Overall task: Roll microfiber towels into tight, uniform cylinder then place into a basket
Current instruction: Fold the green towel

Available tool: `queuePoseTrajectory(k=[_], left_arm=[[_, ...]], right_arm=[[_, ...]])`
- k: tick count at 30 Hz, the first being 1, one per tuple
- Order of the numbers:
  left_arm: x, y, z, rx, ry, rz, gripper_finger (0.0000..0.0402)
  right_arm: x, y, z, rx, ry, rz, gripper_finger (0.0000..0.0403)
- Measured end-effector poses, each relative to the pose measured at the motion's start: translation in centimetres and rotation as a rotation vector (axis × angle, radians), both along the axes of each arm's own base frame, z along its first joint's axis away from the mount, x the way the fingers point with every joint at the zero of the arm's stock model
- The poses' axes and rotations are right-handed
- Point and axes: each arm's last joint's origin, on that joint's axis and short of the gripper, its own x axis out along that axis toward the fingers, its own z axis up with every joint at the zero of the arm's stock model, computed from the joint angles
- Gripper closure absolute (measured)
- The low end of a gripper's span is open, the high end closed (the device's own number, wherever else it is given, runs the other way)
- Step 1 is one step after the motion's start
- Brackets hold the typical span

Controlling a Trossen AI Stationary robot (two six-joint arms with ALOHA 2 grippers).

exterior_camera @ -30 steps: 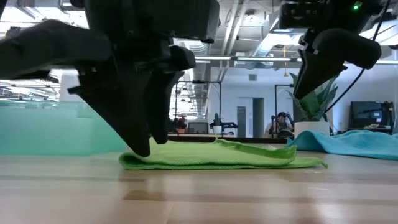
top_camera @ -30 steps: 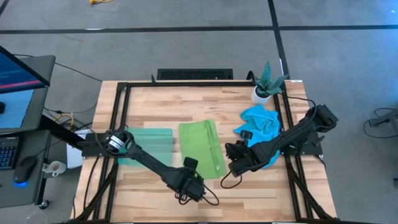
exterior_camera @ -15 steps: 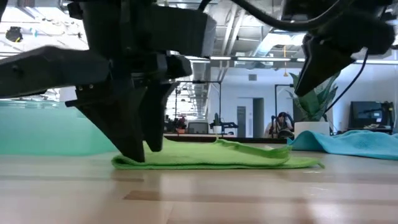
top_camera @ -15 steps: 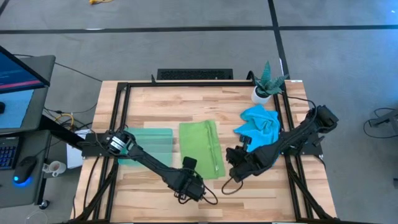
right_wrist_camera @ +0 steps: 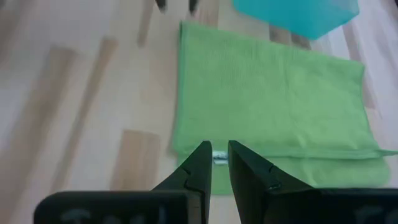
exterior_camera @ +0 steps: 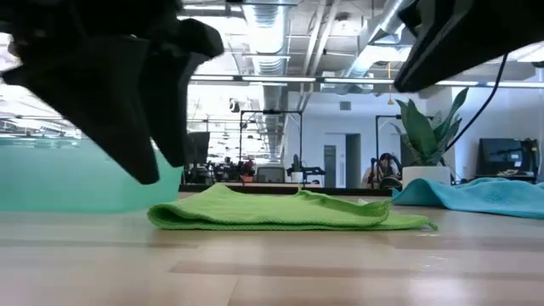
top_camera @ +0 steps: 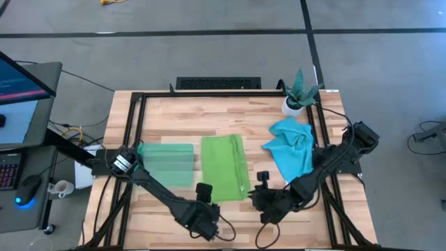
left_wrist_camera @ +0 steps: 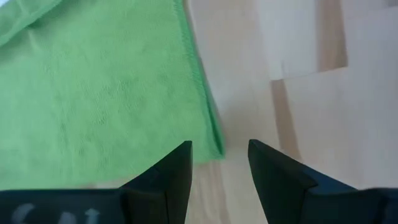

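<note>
The lime green towel [top_camera: 224, 167] lies flat and folded on the table's middle, also seen in the low view [exterior_camera: 289, 212]. The sky blue towel [top_camera: 291, 148] lies crumpled to its right. The teal basket [top_camera: 166, 162] stands to its left. My left gripper [left_wrist_camera: 219, 155] hangs open just off the green towel's near left corner [left_wrist_camera: 211, 146], clear of the table [exterior_camera: 153, 170]. My right gripper [right_wrist_camera: 219, 155] hovers by the towel's right long edge, close to the near right corner [top_camera: 256, 189]. Its fingers stand only a narrow gap apart, with nothing held.
A potted plant [top_camera: 298, 94] stands at the far right, behind the blue towel. A black frame [top_camera: 136, 118] runs round the tabletop. Bare wood lies along the near edge [top_camera: 230, 233], between and in front of the two arms.
My left gripper has drawn back from the green towel's near edge toward the table's near edge and risen clear of the wood. My right gripper has swung from beside the blue towel toward the near edge and the green towel, tipping and rolling as it went.
</note>
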Motion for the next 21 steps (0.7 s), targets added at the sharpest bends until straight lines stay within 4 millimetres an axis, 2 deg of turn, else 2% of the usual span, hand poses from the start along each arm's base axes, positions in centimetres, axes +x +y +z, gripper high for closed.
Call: queuePoseTrajectory(k=[4, 10, 16, 21], left_arm=[[-0.4, -0.6, 0.0, 0.026, -0.027, -0.008, 0.0251], [-0.2, -0.5, 0.0, 0.031, -0.042, 0.001, 0.0251], [-0.5, 0.1, -1.6, 0.019, -0.041, 0.050, 0.0251], [-0.7, 0.2, -2.7, 0.008, -0.049, 0.041, 0.0251]], right_arm=[[0.6, 0.3, -1.0, -0.014, 0.019, 0.041, 0.0328], [2.0, 0.0, -3.7, -0.068, 0.066, 0.047, 0.0325], [3.2, -0.9, -6.2, -0.124, 0.124, 0.042, 0.0305], [3.5, -0.8, -7.0, -0.105, 0.152, 0.087, 0.0283]])
